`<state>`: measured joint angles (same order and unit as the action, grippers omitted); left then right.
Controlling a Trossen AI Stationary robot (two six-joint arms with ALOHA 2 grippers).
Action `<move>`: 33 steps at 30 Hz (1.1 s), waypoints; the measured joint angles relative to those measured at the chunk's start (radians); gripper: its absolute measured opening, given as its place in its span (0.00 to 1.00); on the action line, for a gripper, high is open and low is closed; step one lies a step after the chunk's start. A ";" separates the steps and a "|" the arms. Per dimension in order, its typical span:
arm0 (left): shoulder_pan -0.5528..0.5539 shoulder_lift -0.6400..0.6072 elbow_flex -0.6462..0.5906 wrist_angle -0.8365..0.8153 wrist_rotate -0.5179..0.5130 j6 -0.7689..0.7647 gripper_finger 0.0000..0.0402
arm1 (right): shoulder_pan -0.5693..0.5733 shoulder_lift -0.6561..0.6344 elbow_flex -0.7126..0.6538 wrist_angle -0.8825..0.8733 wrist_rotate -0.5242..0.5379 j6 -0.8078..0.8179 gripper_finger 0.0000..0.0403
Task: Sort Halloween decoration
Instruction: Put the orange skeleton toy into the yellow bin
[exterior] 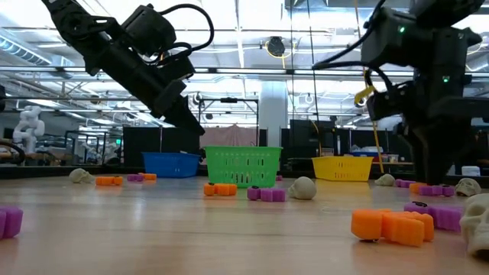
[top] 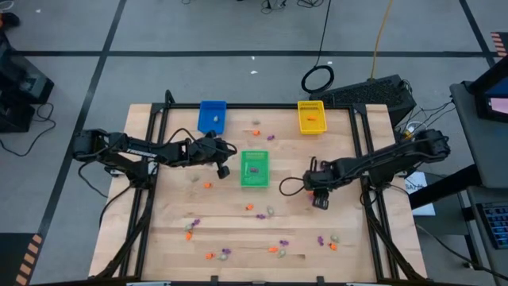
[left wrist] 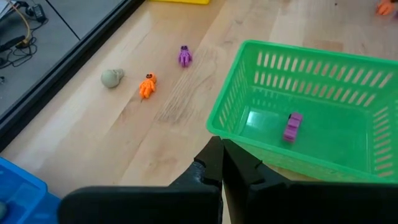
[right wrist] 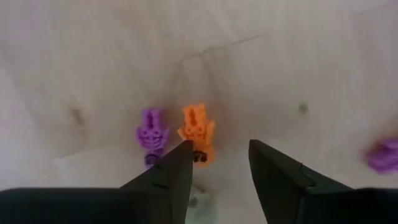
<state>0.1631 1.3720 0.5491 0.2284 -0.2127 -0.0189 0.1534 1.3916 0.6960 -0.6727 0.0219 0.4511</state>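
Note:
Small orange, purple and pale grey trinkets lie scattered on the wooden table (top: 198,230). My right gripper (right wrist: 217,165) is open and points down at the table right of the green tray (top: 255,169). An orange trinket (right wrist: 198,132) lies just ahead of its gap, by one fingertip, with a purple trinket (right wrist: 151,134) beside it. My left gripper (left wrist: 222,158) is shut and empty, hovering off the green tray's left wall (left wrist: 231,99). One purple trinket (left wrist: 292,126) lies in that tray. My right gripper stands open over the orange trinket (right wrist: 200,149), fingers pointing down from above. One fingertip (right wrist: 180,158) overlaps the trinket's near end. I cannot tell whether it touches. The trinket lies flat on the table.
The blue tray (top: 212,116) and the yellow tray (top: 311,117) sit at the table's far edge. A grey skull (left wrist: 112,78), an orange trinket (left wrist: 147,86) and a purple one (left wrist: 185,56) lie beyond the left gripper. More trinkets crowd the near edge (top: 278,248).

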 joint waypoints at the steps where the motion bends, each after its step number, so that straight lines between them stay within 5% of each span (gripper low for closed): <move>1: 0.000 0.000 0.000 -0.001 0.000 0.000 0.02 | -0.002 0.012 0.000 0.005 -0.008 -0.005 0.34; 16: 0.000 0.000 0.000 -0.002 0.002 0.000 0.02 | -0.004 0.027 -0.002 0.018 -0.025 -0.026 0.03; 26: 0.000 0.000 0.000 -0.002 0.003 0.000 0.02 | -0.033 -0.131 -0.002 0.060 0.008 0.006 0.04; 33: 0.000 0.000 0.000 -0.001 0.053 -0.002 0.02 | -0.226 -0.196 0.041 0.031 0.127 -0.036 0.05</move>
<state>0.1631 1.3724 0.5495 0.2275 -0.1597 -0.0204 -0.0725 1.1957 0.7372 -0.6419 0.1490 0.4148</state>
